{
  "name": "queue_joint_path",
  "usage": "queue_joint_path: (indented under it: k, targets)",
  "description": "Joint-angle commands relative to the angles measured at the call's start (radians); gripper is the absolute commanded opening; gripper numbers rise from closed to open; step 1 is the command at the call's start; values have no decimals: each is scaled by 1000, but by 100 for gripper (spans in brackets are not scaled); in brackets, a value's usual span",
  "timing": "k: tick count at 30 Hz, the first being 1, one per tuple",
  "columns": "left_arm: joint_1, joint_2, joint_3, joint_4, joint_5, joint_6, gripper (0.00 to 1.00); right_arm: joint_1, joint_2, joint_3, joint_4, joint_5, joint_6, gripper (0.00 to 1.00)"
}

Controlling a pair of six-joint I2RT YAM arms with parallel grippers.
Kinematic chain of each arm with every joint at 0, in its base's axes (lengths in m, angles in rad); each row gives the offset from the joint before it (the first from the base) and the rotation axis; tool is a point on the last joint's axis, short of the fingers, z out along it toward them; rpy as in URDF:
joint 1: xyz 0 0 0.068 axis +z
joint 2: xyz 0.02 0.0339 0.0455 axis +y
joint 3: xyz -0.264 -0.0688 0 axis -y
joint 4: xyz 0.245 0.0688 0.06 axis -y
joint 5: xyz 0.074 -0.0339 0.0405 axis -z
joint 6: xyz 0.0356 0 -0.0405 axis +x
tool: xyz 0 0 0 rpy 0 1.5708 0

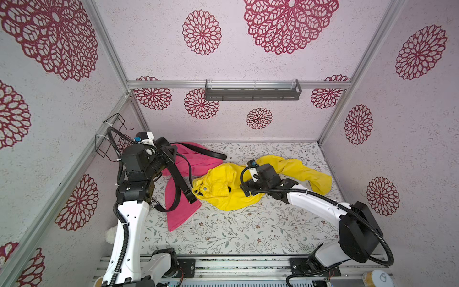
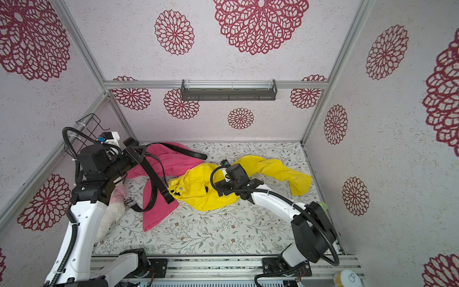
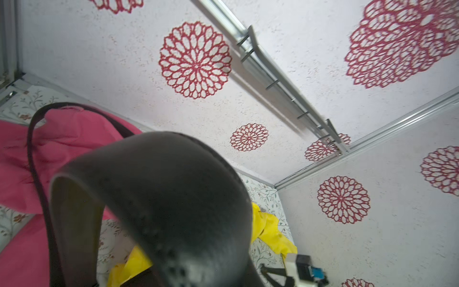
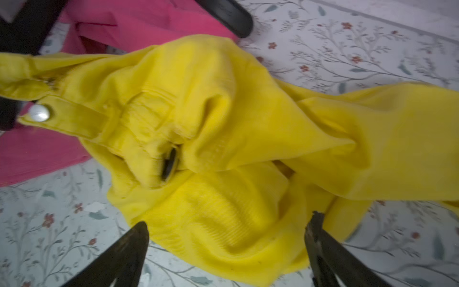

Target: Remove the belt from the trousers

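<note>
Looks down, in both top views, on a floral table (image 1: 236, 231). Grips a black belt (image 1: 182, 181) in the left gripper (image 1: 171, 154), left of centre, jaws closed on the strap and raised above a pink cloth (image 1: 178, 213). Trails the strap down to the waistband of the yellow trousers (image 1: 223, 196) at centre. Holds the right gripper (image 4: 228, 220) spread wide and empty just over the trousers, fingers (image 4: 129, 248) at the lower edge of the right wrist view, yellow fabric between them.
</note>
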Motion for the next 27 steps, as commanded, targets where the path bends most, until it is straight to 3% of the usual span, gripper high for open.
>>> queue_joint_path:
  k: [1, 7, 16, 23, 27]
  targets:
    - [-39, -14, 119, 77, 31, -29, 0, -1, 112, 92, 49, -7, 38, 99]
    - [-94, -1, 195, 109, 31, -66, 0, 88, 168, 194, 66, 45, 36, 99]
    - [-235, 69, 283, 129, -27, -60, 0, 239, -45, -60, 278, 240, 65, 99]
    - [-275, 87, 330, 136, -42, -64, 0, 236, 91, 29, 247, 424, 30, 99]
    - [-280, 88, 342, 161, -41, -91, 0, 193, 212, 128, 285, 406, 25, 99]
